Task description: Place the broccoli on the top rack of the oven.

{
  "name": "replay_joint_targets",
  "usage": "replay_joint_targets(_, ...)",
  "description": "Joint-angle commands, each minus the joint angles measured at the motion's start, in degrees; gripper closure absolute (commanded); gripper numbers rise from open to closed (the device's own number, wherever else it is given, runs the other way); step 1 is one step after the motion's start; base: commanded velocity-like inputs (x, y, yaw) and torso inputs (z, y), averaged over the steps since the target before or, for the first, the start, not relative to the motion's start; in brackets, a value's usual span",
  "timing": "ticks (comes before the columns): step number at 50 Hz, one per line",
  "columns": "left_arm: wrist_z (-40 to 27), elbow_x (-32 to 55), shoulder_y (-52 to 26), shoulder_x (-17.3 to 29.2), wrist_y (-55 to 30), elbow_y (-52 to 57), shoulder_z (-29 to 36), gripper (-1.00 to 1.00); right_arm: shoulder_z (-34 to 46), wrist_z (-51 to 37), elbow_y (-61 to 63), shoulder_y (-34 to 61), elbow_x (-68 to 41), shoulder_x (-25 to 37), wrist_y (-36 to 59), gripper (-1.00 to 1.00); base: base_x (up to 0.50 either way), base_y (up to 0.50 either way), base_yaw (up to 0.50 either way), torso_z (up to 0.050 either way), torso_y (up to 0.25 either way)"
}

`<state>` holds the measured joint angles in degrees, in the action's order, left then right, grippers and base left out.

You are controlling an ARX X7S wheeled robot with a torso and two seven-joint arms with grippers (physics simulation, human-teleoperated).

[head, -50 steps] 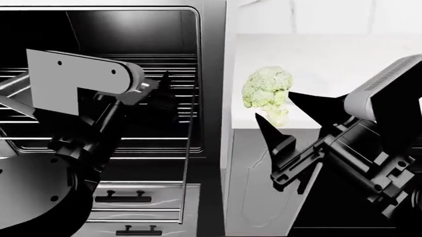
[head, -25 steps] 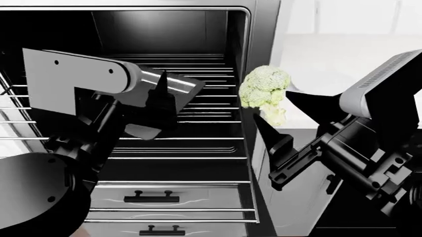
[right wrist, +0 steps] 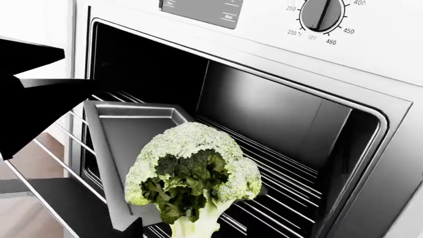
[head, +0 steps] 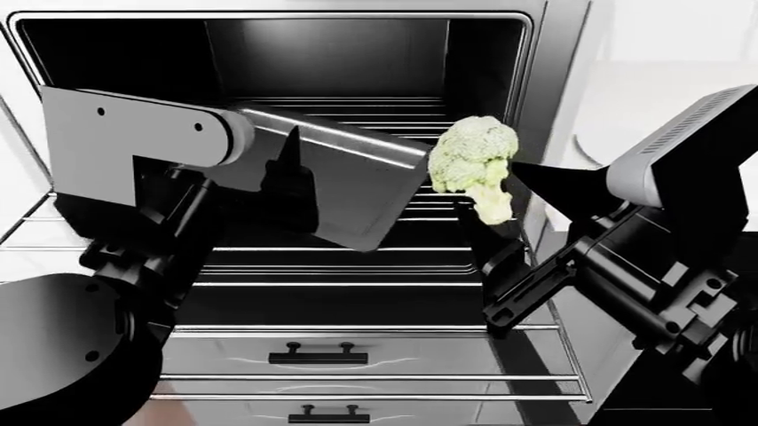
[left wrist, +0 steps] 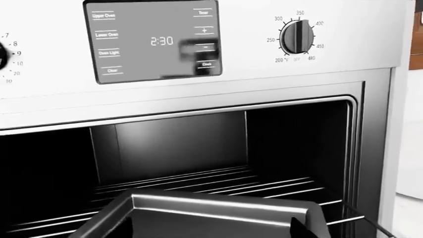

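Oven [head: 556,53] door open, dark cavity exposed, steel frame around it; control panel above the cavity with a digital display [left wrist: 152,40] reading 2:30 and a temperature knob [left wrist: 297,37] toward the panel's right end. Broccoli [head: 474,164] in the air in front of the oven's right frame edge, crown up, pale stalk down — clamped at the stalk between the black fingers of the right gripper [head: 498,217], jaws closed on it; in the right wrist view the floret [right wrist: 193,176] fills the foreground with the cavity behind it. Top rack [head: 343,106] visible as thin chrome bars spanning the oven's width, a grey metal tray lying on it; broccoli not on it, outside the cavity mouth. Top rack pulled out toward the robot, in front of the oven opening. Left gripper [head: 290,191] in front of the oven's left half, fingers apart and holding nothing, the flat grey metal tray [head: 355,177] resting on the rack beyond them; tray tilted, its far corner reaching toward the broccoli without clear contact — cannot tell whether touching. Same tray [left wrist: 211,215] at the near edge of the left wrist view, rim raised, rack bars behind it. Two drawers with black handles [head: 318,355] below the oven.
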<state>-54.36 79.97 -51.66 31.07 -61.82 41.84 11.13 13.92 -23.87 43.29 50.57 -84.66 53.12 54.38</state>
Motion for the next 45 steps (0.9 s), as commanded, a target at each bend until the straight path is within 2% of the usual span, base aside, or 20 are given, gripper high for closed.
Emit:
replay_joint_targets(1,0.0,0.0,-0.2,0.2,0.2,-0.1,0.2,-1.0,-0.1,0.4,0.1,0.3,0.6,0.2,0.0,1.0,0.0,0.26,0.0,0.0,0.0)
replay_joint_targets(12,0.7,-0.9,0.2,0.4,0.8,-0.1,0.5,-1.0,0.8,0.8,-0.6,1.1,1.2,-0.6,0.3,1.0,0.0,0.22,0.0,0.0,0.0)
replay_joint_targets(20,1.0,-1.3,0.8,0.7,1.3,0.0,0.5,-1.0,1.4,0.5,-1.3,1.8,0.7,-1.3,0.5,1.0,0.0,0.02,0.0,0.0,0.0)
replay_joint_targets(29,2.5,-3.1,0.9,1.2,1.7,-0.4,0.9,-1.0,6.0,4.2,-7.5,9.8,3.9,-5.8,4.0,1.0,0.0,0.0,0.0,0.0,0.0)
replay_joint_targets(32,2.5,-3.1,0.9,1.2,1.8,-0.4,1.0,-1.0,6.0,4.2,-7.6,9.9,3.9,-5.9,4.0,1.0,0.0,0.0,0.0,0.0,0.0)
replay_joint_targets(33,2.9,-3.5,1.3,1.2,1.9,-0.3,1.1,-1.0,8.2,6.3,-11.6,13.8,5.0,-7.7,6.2,1.0,0.0,0.0,0.0,0.0,0.0)
replay_joint_targets(37,3.5,-4.2,1.9,1.5,2.4,-0.6,1.1,-1.0,11.0,9.3,-17.3,18.3,8.2,-10.1,7.9,1.0,0.0,0.0,0.0,0.0,0.0)
replay_joint_targets(45,4.6,-5.6,2.8,1.6,3.2,-1.0,1.3,-1.0,17.9,15.0,-26.7,22.6,15.0,-14.2,9.8,1.0,0.0,0.0,0.0,0.0,0.0)
